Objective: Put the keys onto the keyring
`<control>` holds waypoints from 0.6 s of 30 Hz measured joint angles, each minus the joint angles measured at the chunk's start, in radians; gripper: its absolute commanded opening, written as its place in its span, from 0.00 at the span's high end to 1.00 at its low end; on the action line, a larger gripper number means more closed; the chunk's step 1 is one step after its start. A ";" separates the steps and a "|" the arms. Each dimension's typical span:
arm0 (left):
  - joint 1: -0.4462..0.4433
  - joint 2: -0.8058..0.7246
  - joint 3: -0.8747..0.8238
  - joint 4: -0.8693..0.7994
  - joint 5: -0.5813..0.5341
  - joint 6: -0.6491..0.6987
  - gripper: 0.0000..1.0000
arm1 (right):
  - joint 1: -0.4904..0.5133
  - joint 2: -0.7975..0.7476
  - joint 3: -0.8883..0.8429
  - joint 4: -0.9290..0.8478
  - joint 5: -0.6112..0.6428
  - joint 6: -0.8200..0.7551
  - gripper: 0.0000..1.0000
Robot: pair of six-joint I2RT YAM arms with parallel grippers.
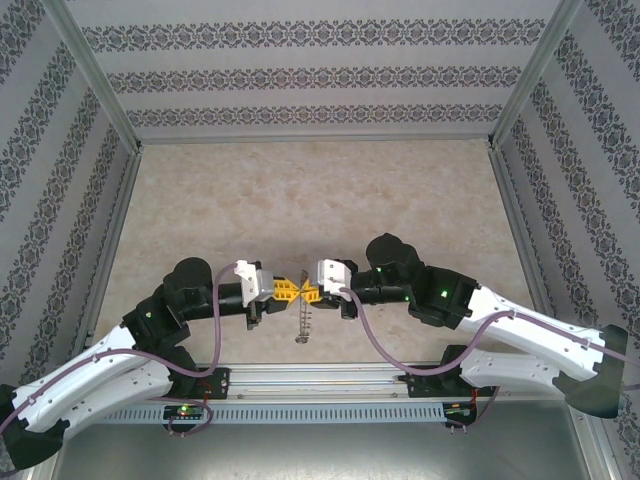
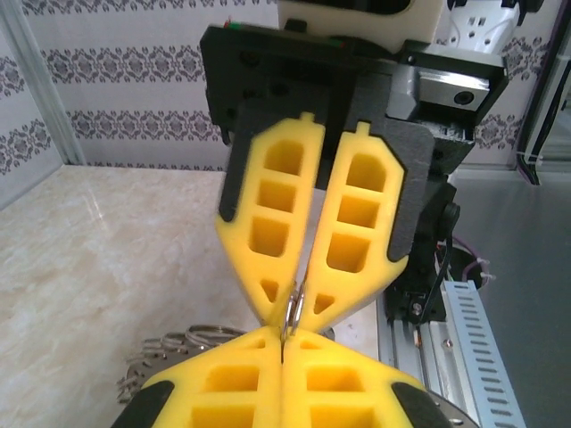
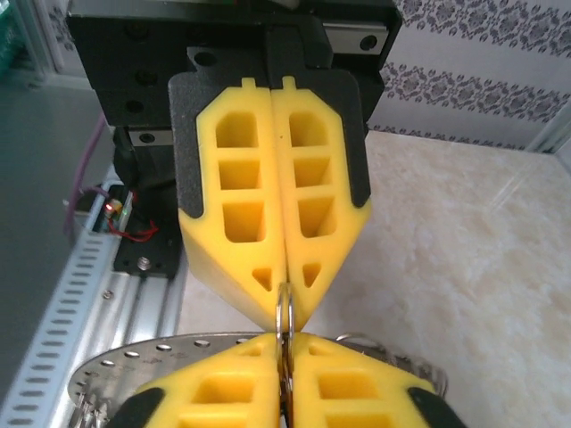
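Meeting tip to tip over the near part of the table, the left pincer and the right pincer are both shut, the left with its yellow fingers pressed flat together, the right with its fingers meeting only near the tips. Under them hangs the keyring, a flat grey disc with small holes along its rim and a fringe of wire loops, lifted off the table and edge-on to the overhead camera. Between the 2 sets of tips sits 1 small silver wire loop, and both pincers appear to nip it from opposite sides. The key itself cannot be made out: no dark oval head shows, and if it is there the fingers hide it. The step in hand looks like the threading itself, with 1 pincer steadying the loop while the other works at it. The next move probably calls for a very small, slow slide or twist along the wire, with a firm steadying grip so the keyring does not swing or drop.
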 measured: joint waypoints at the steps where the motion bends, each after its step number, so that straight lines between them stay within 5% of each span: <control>1: 0.000 -0.002 -0.003 0.013 0.002 -0.005 1.00 | -0.005 -0.005 -0.002 0.005 -0.006 0.008 1.00; 5: 0.000 0.000 -0.004 0.023 0.000 -0.009 0.98 | -0.011 -0.013 -0.004 0.010 -0.011 0.014 1.00; 8: 0.000 0.027 0.029 -0.034 -0.011 0.022 0.83 | -0.011 -0.003 0.006 -0.022 0.001 0.002 1.00; 12: 0.000 0.093 0.110 -0.152 -0.060 0.077 0.82 | -0.011 0.058 0.080 -0.124 0.031 -0.038 1.00; 16: 0.000 0.157 0.164 -0.245 -0.091 0.123 1.00 | -0.011 0.119 0.148 -0.231 0.073 -0.075 1.00; 18: 0.000 0.175 0.168 -0.264 -0.094 0.143 1.00 | -0.015 0.131 0.156 -0.263 0.081 -0.089 1.00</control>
